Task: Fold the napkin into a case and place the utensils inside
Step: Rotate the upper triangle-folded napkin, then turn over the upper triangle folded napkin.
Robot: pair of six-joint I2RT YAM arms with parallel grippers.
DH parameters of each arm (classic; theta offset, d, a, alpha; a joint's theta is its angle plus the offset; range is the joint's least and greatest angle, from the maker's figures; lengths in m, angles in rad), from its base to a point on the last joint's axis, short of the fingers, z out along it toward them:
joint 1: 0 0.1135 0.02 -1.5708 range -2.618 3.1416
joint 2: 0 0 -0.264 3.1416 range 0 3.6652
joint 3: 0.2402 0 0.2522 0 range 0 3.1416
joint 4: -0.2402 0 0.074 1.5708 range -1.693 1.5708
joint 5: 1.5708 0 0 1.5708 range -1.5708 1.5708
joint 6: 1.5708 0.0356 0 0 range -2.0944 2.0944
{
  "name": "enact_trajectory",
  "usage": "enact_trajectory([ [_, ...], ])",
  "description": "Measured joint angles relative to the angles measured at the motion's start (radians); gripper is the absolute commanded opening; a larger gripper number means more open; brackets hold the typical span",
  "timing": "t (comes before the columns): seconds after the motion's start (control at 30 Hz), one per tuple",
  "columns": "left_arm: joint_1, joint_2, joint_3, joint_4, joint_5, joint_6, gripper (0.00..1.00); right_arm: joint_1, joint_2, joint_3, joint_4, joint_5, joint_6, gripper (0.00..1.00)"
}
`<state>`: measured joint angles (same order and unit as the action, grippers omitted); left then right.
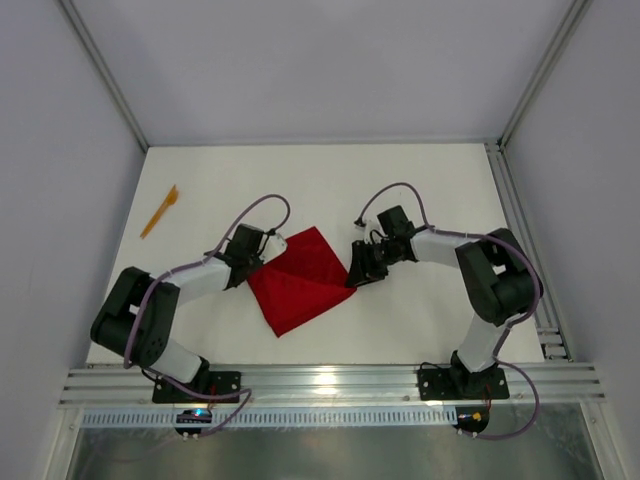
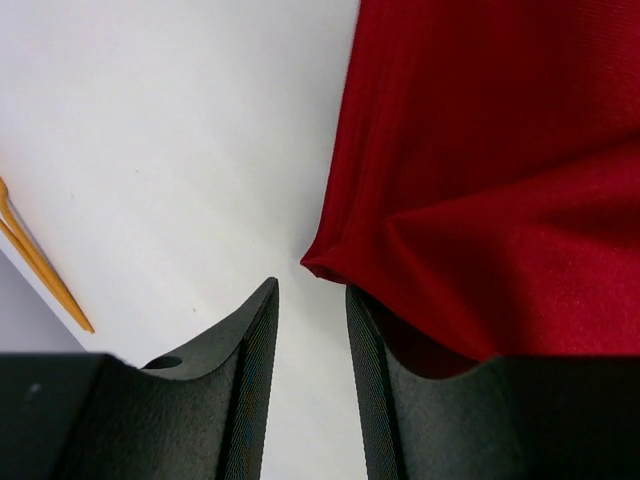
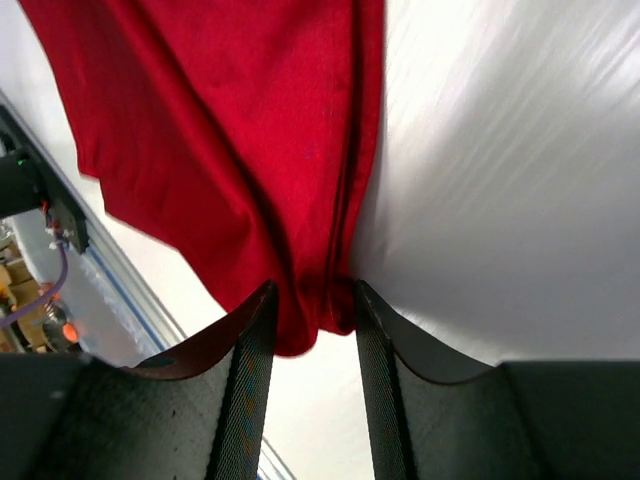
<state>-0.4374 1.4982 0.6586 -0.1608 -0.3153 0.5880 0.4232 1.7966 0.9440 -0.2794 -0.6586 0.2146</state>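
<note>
The red napkin [image 1: 305,280] lies on the white table as a partly folded diamond with a raised crease. My left gripper [image 1: 266,259] sits at its left corner. In the left wrist view the gripper [image 2: 312,290] is open with bare table between the fingers, and the napkin [image 2: 500,180] corner lies just ahead, draped over the right finger. My right gripper [image 1: 353,277] is at the napkin's right corner. It [image 3: 312,290] is open, and the bunched napkin [image 3: 220,130] corner sits between its fingertips. Two orange utensils lie together far left.
The table's left edge [image 1: 122,250] runs just beyond the orange utensils. A metal rail [image 1: 330,382] with both arm bases borders the near side, and a side rail [image 1: 520,240] runs along the right.
</note>
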Motion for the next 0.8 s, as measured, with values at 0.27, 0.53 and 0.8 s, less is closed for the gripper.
enact_trajectory([
  [0.27, 0.006, 0.161, 0.129, 0.127, 0.009, 0.023, 0.36, 0.0, -0.176, -0.228, 0.114, -0.005, 0.143, 0.5],
  [0.53, 0.021, 0.19, 0.228, 0.058, 0.143, 0.018, 0.4, 0.001, -0.267, -0.253, 0.05, 0.119, 0.161, 0.5],
  [0.8, 0.099, -0.156, 0.145, -0.224, 0.24, -0.031, 0.5, 0.161, -0.405, -0.065, -0.124, 0.463, 0.076, 0.5],
])
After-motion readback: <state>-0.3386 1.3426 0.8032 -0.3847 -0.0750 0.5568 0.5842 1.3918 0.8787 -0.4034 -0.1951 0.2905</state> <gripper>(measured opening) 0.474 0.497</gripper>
